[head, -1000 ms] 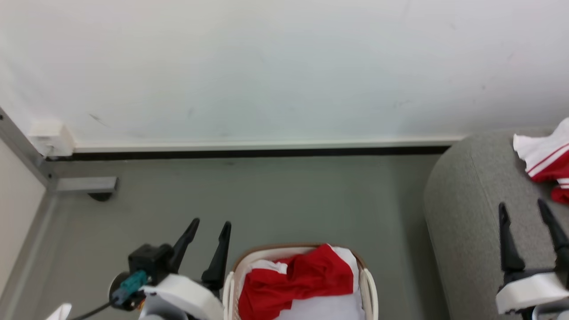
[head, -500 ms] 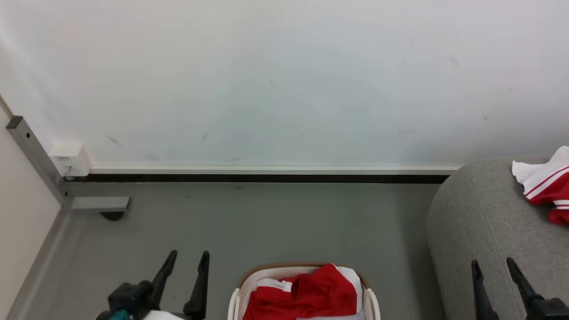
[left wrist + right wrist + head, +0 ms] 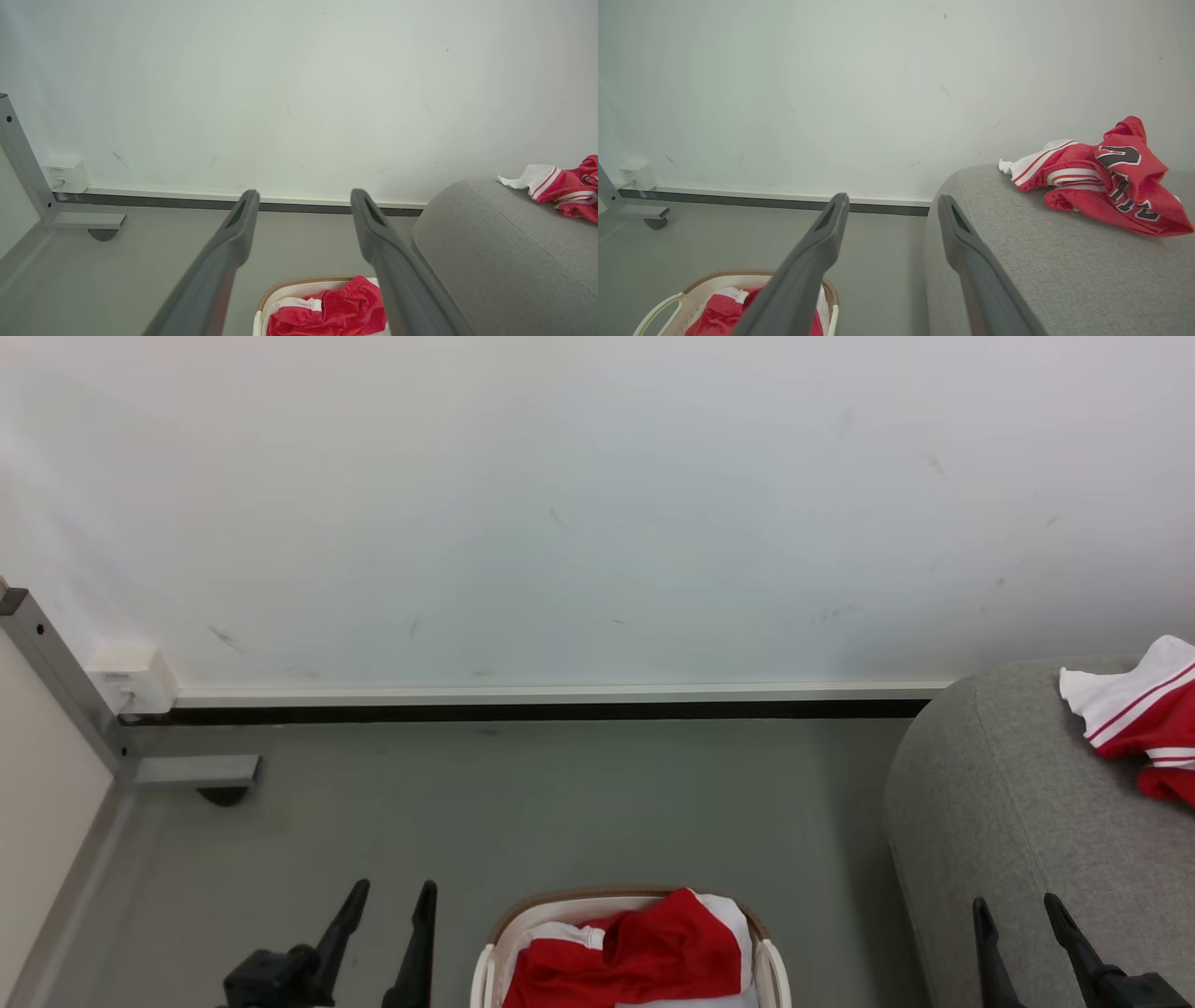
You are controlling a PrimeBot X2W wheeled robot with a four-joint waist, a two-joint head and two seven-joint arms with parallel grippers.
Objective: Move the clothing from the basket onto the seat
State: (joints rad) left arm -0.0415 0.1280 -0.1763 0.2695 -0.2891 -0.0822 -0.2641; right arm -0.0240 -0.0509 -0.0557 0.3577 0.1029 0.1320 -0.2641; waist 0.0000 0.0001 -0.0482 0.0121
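1. The left gripper (image 3: 392,901) is standing with its two dark fingers spread apart and gripping nothing. It is hovering over the floor (image 3: 560,803), just left of the basket (image 3: 486,978) and not touching it. In its own wrist view the left gripper (image 3: 303,205) is pointing at the wall (image 3: 299,93).
2. The right gripper (image 3: 1016,919) is likewise standing with fingers apart and empty, over the near part of the seat (image 3: 1008,821). Seen from its own wrist, the right gripper (image 3: 892,205) is pointing at the seat's left edge.
3. Change since a second ago: the whole head picture is sitting lower, so the camera has tilted. Beyond that shift, both grippers are showing lower down, and the left one is standing further from the basket.
4. The basket garment (image 3: 644,952), red with white trim, is lying bunched inside the basket, its lie unchanged.
5. The seat garment (image 3: 1106,186), red and white with a black number print, is lying crumpled on the seat's far side, well apart from the right gripper and also unchanged.
6. A grey metal frame foot (image 3: 187,770) and a small white box (image 3: 131,677) are sitting at the wall's base, far left.
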